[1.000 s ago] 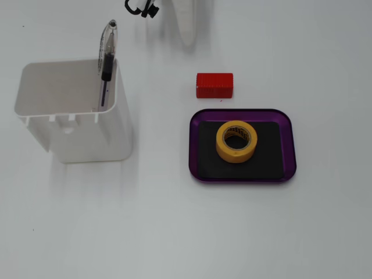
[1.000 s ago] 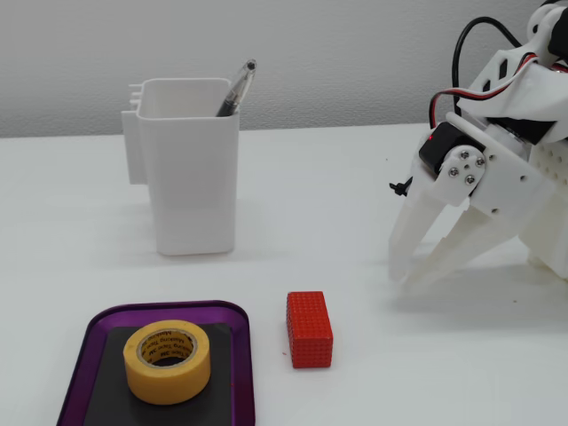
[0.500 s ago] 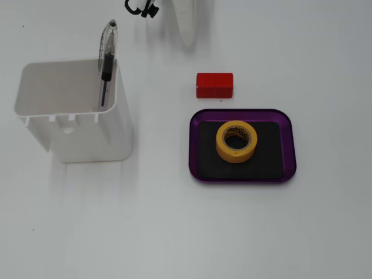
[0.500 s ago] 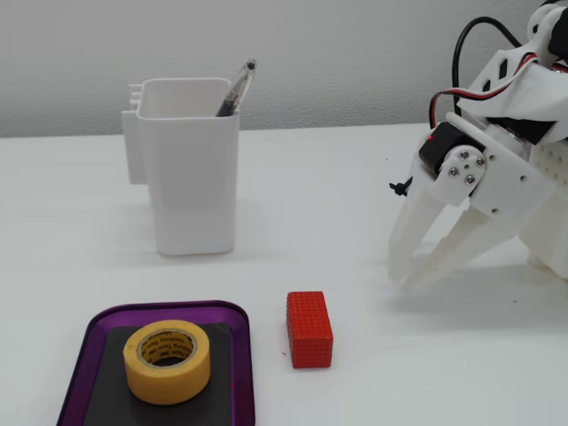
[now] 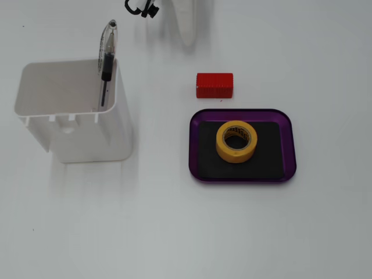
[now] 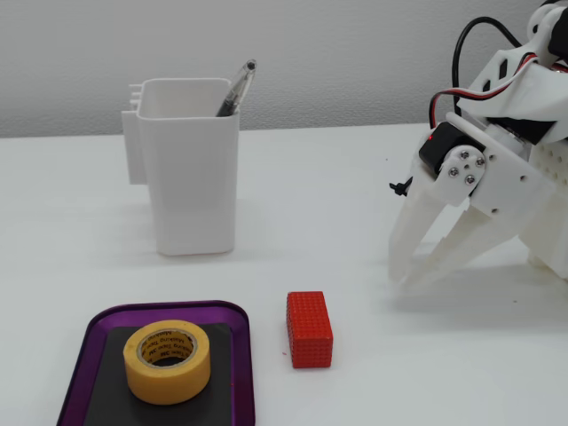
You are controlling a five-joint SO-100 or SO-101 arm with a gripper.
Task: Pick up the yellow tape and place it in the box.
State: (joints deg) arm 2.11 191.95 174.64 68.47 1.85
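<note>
The yellow tape (image 5: 236,141) (image 6: 168,361) lies flat on the black floor of the box (image 5: 290,152) (image 6: 82,345), a shallow purple tray. Nothing touches the tape. My white gripper (image 6: 406,280) rests with its tips down on the table at the right of the side-on fixed view, far from the tray. Its two fingers meet at the tips with nothing between them. From above, a white finger (image 5: 186,26) and a small black clip of the gripper show at the top edge.
A red ribbed block (image 5: 214,85) (image 6: 309,328) lies between the tray and the gripper. A tall white container (image 5: 72,113) (image 6: 188,164) with a pen (image 5: 107,55) (image 6: 235,87) stands apart from both.
The gripper's fingers have stayed together at the tips. The tape, tray, block and container have not moved.
</note>
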